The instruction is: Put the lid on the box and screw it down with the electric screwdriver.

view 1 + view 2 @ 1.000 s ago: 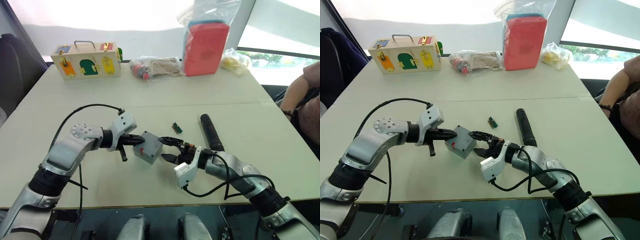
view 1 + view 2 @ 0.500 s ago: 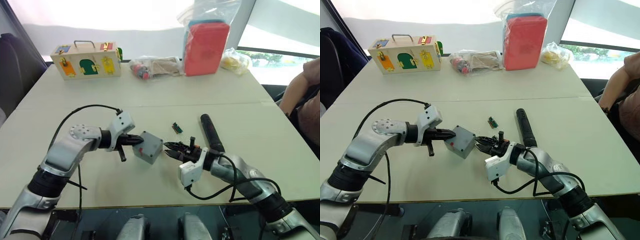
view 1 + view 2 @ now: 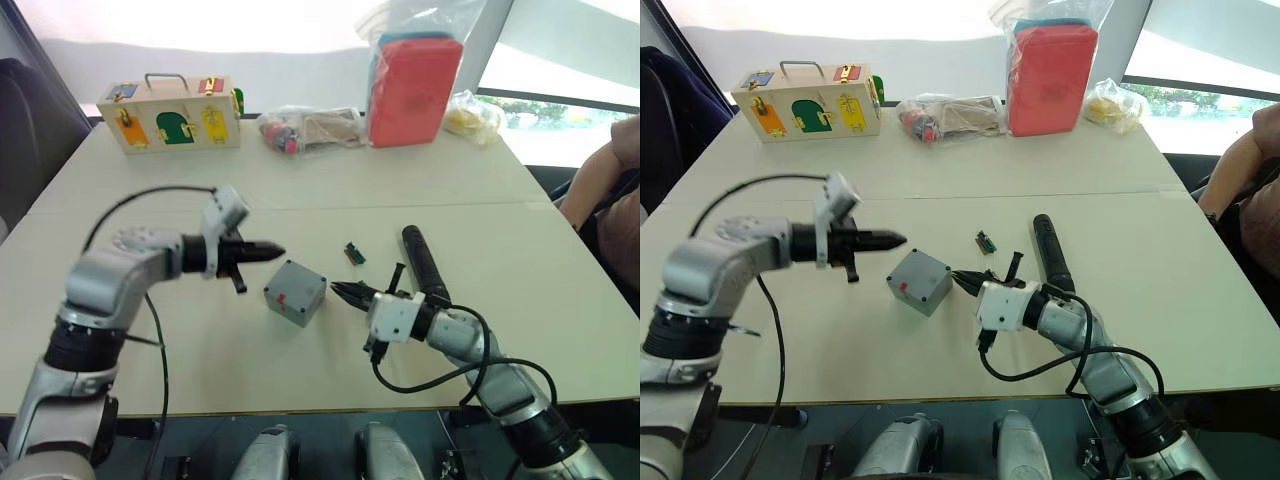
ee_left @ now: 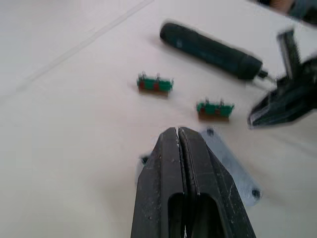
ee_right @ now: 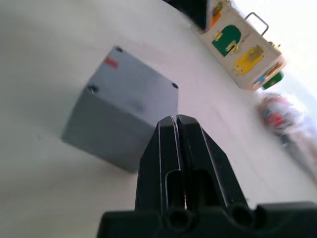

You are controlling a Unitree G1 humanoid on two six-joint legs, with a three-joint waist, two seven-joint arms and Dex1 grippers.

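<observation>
The grey box (image 3: 295,293) sits on the table at mid front, with a small red mark on its top. A flat grey face with corner screw holes (image 5: 133,84) closes it, so the lid appears seated on it. My left gripper (image 3: 280,251) hovers shut and empty just up and left of the box. My right gripper (image 3: 337,288) is shut and empty, its tip a short gap from the box's right side. The black electric screwdriver (image 3: 424,265) lies on the table right of the box, beside my right forearm.
A small green circuit piece (image 3: 352,254) lies between the box and the screwdriver. At the far edge stand a wooden case with coloured doors (image 3: 170,114), a bag of parts (image 3: 305,132) and a red pad in plastic (image 3: 412,88). A person's arm (image 3: 600,190) is at the right.
My right gripper has shut and drawn back slightly from the box's right corner. My left gripper has left the box's left side, moving up and away. The box stays put.
</observation>
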